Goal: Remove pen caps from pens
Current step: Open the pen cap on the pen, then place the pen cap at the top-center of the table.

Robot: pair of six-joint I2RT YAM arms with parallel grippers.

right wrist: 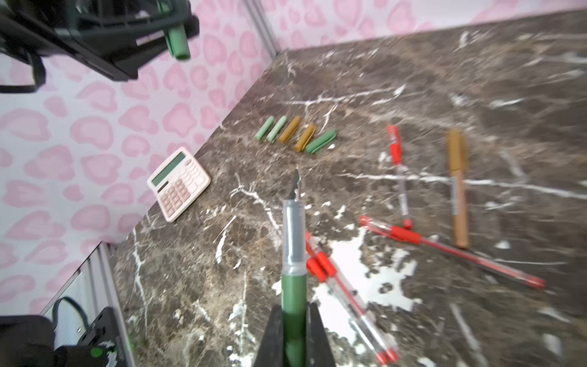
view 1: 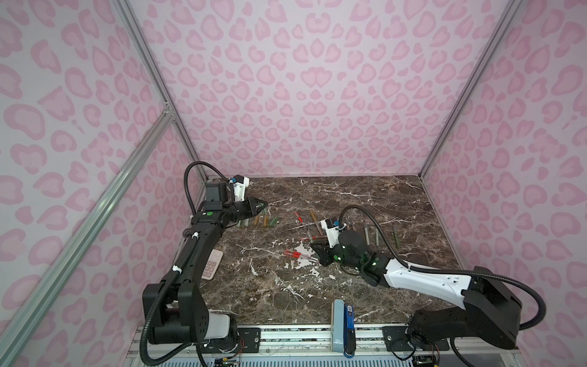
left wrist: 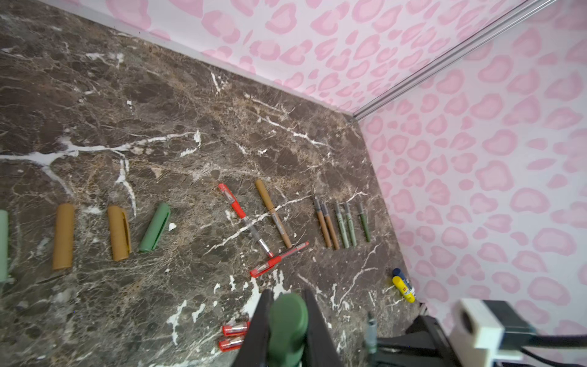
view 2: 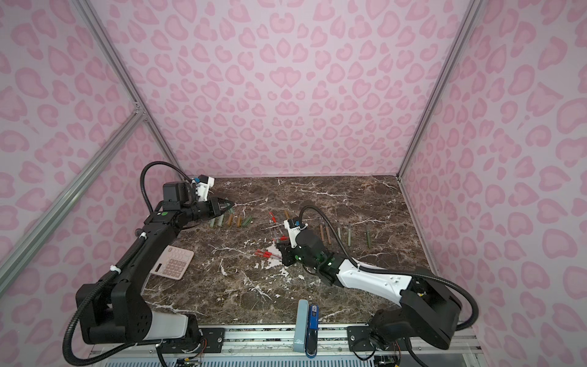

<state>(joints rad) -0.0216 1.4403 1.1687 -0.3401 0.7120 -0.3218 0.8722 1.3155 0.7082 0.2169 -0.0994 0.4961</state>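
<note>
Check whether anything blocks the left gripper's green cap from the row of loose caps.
Nothing visible does. The left gripper holds the dark green cap in the air near the cap row; red pens lie well aside.

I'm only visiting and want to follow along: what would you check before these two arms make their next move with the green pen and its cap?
1. Cap off the pen: ok. The dark green cap is apart from the green pen, whose nib is bare.
2. Grip of the left tool on the cap: ok, shut on it.
3. Grip of the right tool on the pen: ok, shut on it.
4. Room on the table beside the row of loose caps: ok.
5. Every pen uncapped: not ok; the tan pen is capped.
6. Nib undamaged: cannot tell, too blurred.
</note>
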